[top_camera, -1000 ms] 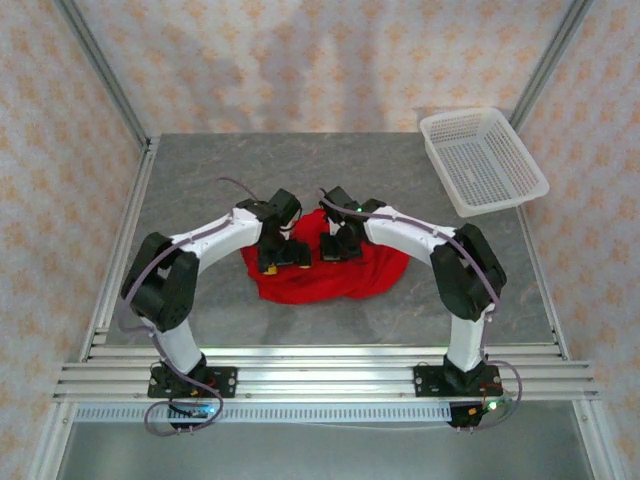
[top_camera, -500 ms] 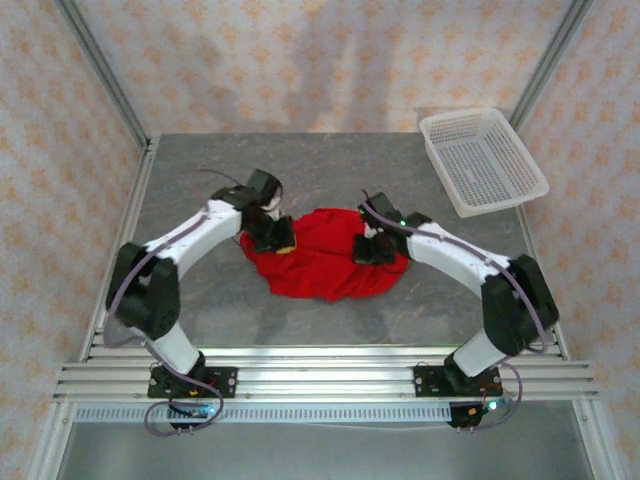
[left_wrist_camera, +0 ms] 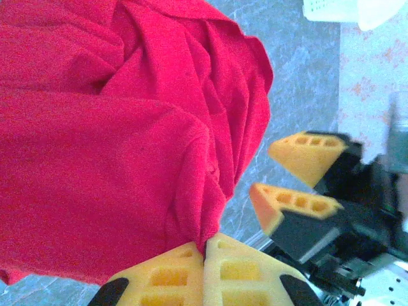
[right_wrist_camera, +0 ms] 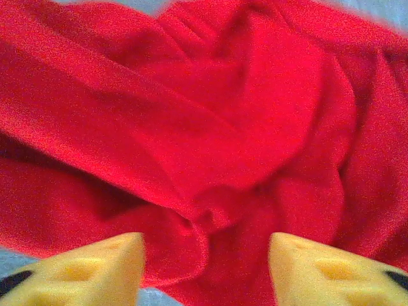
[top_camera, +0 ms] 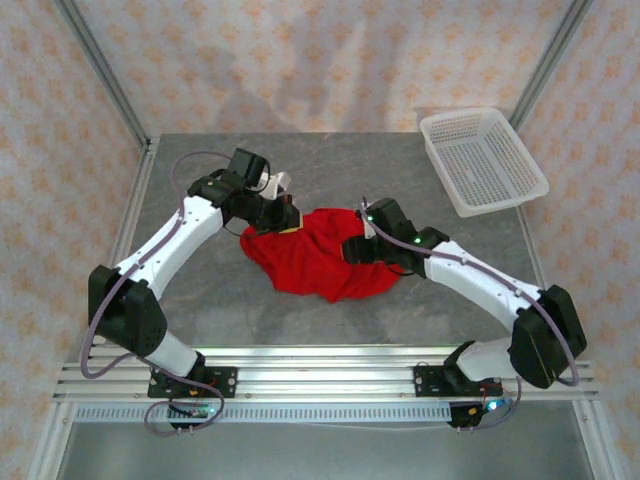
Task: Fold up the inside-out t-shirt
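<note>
Our left claw (left_wrist_camera: 205, 256) is pinching a fold of the red t-shirt (top_camera: 315, 262) mid-table (top_camera: 200, 290); our right claw (right_wrist_camera: 204, 262) is gaping wide above it.

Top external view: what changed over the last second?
Both arms spread apart from the middle of the t-shirt. The left jaws closed on its fabric and rose. The right jaws swung right and opened over the shirt. The basket stayed put.
</note>
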Available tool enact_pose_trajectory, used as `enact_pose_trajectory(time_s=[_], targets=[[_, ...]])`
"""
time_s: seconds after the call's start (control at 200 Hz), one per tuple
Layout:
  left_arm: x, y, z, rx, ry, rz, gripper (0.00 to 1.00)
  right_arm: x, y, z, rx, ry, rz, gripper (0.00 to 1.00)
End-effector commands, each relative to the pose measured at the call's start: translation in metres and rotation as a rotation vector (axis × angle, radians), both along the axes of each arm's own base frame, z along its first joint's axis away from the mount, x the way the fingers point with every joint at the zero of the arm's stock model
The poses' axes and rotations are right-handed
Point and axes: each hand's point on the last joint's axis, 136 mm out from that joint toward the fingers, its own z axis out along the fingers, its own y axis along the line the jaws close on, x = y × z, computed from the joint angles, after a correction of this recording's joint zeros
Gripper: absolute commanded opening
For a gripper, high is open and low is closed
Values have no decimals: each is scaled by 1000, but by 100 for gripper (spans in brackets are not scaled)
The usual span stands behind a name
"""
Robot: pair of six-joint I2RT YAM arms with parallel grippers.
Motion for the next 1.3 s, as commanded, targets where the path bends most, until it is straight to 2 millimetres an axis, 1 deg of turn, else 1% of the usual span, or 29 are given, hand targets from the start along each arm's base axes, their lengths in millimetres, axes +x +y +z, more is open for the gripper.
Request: enact_pose_trajectory(time_s=[0.0,0.095,0.155,0.205,0.295,0.32,0.35,0.37,0.375,0.38,0.41,0.43,0.435,0.44,0.46,0.475,0.53,0.575,0.635,0.701,0.771,0.826,0.886,0.956,1.036,1.106,1.161,1.221,1.296], targets=[[-10,-8,21,-17,-51,-87,0,14,28,30,13,-210,198,72],[-11,-12,22,-14,-55,-99,0,22,43,24,0,-190,259,73],[-10,-13,22,-7,-58,-94,0,21,58,19,17,-150,330,73],[-10,-14,22,-10,-59,-97,0,23,67,15,30,-123,349,72],[-10,-16,24,-12,-67,-102,0,33,78,4,30,-87,341,68],[-10,-15,26,-8,-73,-101,0,37,80,-1,22,-79,329,65],[-9,-14,25,0,-76,-99,0,42,81,-5,15,-75,310,57],[-9,-13,25,6,-77,-97,0,44,81,-8,10,-70,302,49],[-9,-13,26,7,-79,-96,0,44,81,-8,10,-70,302,49],[-9,-12,26,9,-81,-95,0,45,81,-9,7,-67,300,44],[-8,-8,24,30,-84,-86,0,46,82,-7,6,-59,298,28],[-8,-3,22,56,-84,-73,0,46,82,-4,11,-54,294,16],[-7,-2,22,63,-84,-70,0,45,82,-2,14,-50,294,11],[-7,-1,22,70,-85,-66,0,45,82,-2,14,-50,294,11],[-6,7,18,109,-82,-44,0,43,82,4,26,-45,297,3],[-5,15,14,145,-75,-23,0,41,82,10,38,-42,301,0],[-2,47,-2,277,-46,61,0,28,83,36,119,-20,334,0],[-1,73,-16,367,-20,117,0,10,85,72,257,8,379,0],[2,95,-31,445,-22,149,0,-13,86,115,432,39,428,0],[12,107,-41,498,-47,171,6,-31,87,149,577,62,452,0],[25,106,-43,491,-59,185,18,-40,88,168,684,93,450,0],[36,98,-35,447,-84,202,32,-42,89,172,723,112,442,0],[45,92,-21,400,-124,232,46,-36,88,166,711,115,402,0],[48,93,-1,372,-174,271,57,-29,86,158,691,115,362,0],[38,102,22,361,-235,321,60,-19,81,149,651,113,296,0],[20,111,39,346,-276,376,61,-9,75,137,593,112,228,0],[2,119,44,337,-288,426,61,-4,73,130,567,113,202,0],[-18,124,45,319,-278,481,61,0,72,124,548,121,182,0],[-40,119,47,269,-273,522,59,5,73,120,537,126,170,0]])
